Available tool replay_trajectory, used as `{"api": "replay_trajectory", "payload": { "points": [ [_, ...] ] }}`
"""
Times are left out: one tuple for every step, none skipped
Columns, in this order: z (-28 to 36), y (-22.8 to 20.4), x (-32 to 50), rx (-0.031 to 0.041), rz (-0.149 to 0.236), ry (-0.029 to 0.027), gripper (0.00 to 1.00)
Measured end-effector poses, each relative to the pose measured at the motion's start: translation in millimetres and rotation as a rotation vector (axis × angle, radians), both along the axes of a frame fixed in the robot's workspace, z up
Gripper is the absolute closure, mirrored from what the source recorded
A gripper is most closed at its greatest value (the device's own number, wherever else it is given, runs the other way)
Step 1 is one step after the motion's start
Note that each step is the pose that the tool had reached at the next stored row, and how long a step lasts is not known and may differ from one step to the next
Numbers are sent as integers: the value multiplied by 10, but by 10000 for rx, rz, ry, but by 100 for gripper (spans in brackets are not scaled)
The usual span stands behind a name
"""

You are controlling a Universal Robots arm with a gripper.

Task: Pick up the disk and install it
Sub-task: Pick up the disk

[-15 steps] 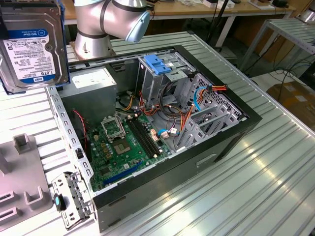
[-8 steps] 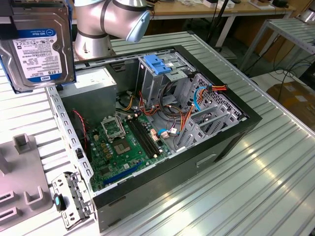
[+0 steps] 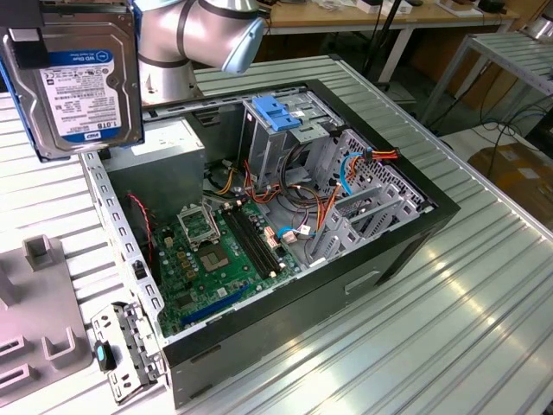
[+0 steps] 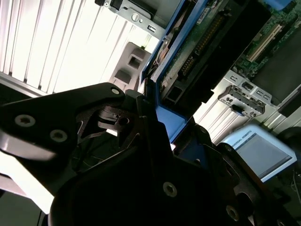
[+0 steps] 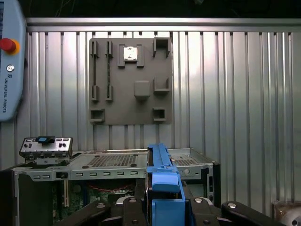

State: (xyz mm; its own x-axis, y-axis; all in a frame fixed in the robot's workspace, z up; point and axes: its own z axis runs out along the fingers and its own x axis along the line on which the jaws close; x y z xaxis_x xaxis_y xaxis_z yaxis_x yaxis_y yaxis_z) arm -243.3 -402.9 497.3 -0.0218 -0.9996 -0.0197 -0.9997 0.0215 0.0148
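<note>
Plainly, the gripper has its jaws closed on the disk, clamping its flat faces (its blue carrier rails appear edge-on in the first wrist view). The disk hangs in the air at the exterior view's left, with its label towards the camera, raised clear of the open computer case. Inside the case, a bare blue bracket sits on the drive cage at the far side. The motherboard lies nearer, and the grey power supply box is to its left.

The disk, silver with a blue-banded white label and blue rails, hangs upright at the exterior view's left.
</note>
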Motion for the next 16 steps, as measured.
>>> {"api": "replay_trajectory", "payload": {
  "points": [
    [0, -1, 15, 0, 1, 0, 63],
    [0, -2, 33, -1, 1, 0, 63],
    [0, -3, 50, 0, 1, 1, 63],
    [0, -3, 62, 0, 1, 1, 63],
    [0, -4, 77, 0, 1, 1, 63],
    [0, -5, 92, 0, 0, 0, 63],
    [0, -6, 116, -1, 1, 1, 63],
    [0, -7, 127, 0, 1, 0, 63],
    [0, -8, 138, 0, 1, 0, 63],
    [0, -9, 153, 0, 1, 0, 63],
    [0, -9, 163, 0, 0, 0, 63],
    [0, -9, 170, 0, 1, 0, 63],
    [0, -9, 170, 0, 0, 0, 63],
    [0, -9, 170, 0, -1, 0, 63],
    [0, -9, 171, 0, 0, 0, 63],
    [0, -9, 172, 0, 0, 0, 63]
  ]
}}
